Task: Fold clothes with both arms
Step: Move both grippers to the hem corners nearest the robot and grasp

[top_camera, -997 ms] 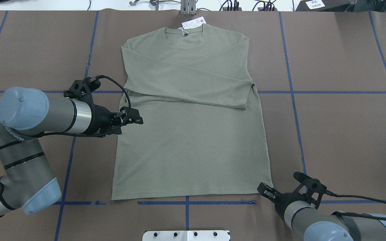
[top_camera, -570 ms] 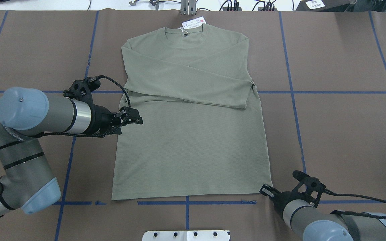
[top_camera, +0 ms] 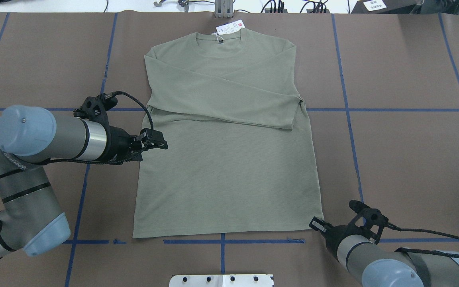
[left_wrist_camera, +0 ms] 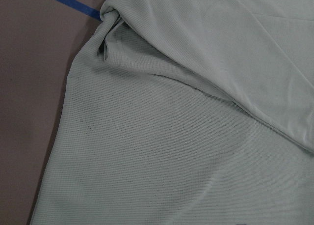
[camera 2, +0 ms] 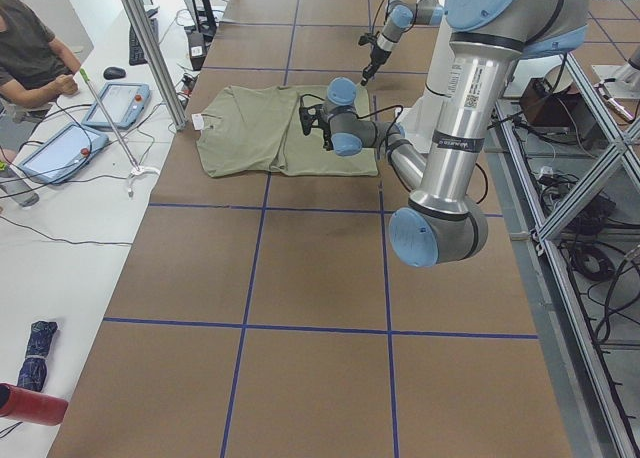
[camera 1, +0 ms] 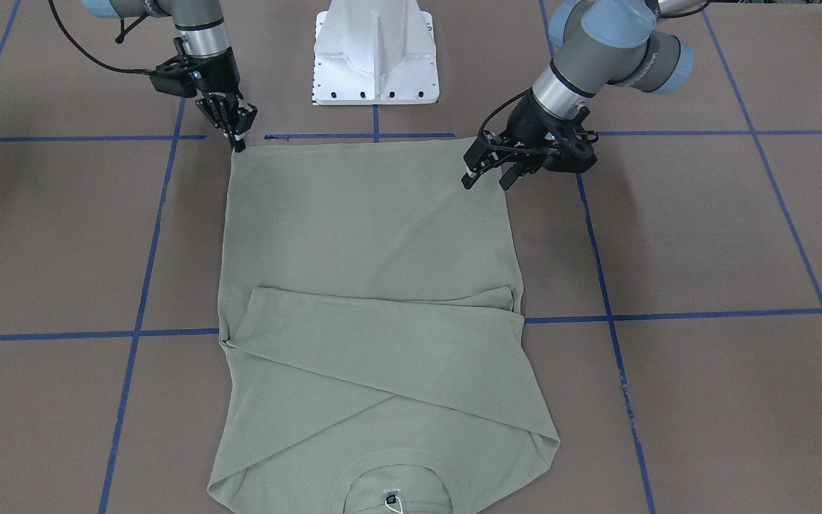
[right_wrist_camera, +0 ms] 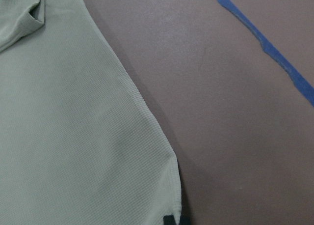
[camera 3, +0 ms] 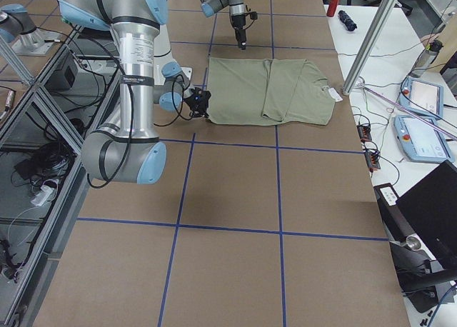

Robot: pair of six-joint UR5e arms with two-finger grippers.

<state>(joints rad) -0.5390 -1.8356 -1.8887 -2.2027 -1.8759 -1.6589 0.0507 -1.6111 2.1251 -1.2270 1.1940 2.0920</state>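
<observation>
One sage-green long-sleeved knit shirt (top_camera: 225, 167), one white hang tag (top_camera: 230, 28), two silver-tubed robot arms (top_camera: 54, 137) (top_camera: 373, 259), one white metal pedestal (camera 1: 375, 53).

The front-facing view's bottom edge cuts the shirt (camera 1: 368, 228) off at its collar. The right pincer (camera 1: 239, 143) shows in its wrist view only as a dark tip; it grips the shirt's hem corner.

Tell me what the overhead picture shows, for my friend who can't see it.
A sage-green long-sleeved shirt lies flat on a brown table, sleeves folded across its chest, collar away from the robot. The left end effector is over the shirt's left edge, and the right end effector is at its near right hem corner.
</observation>
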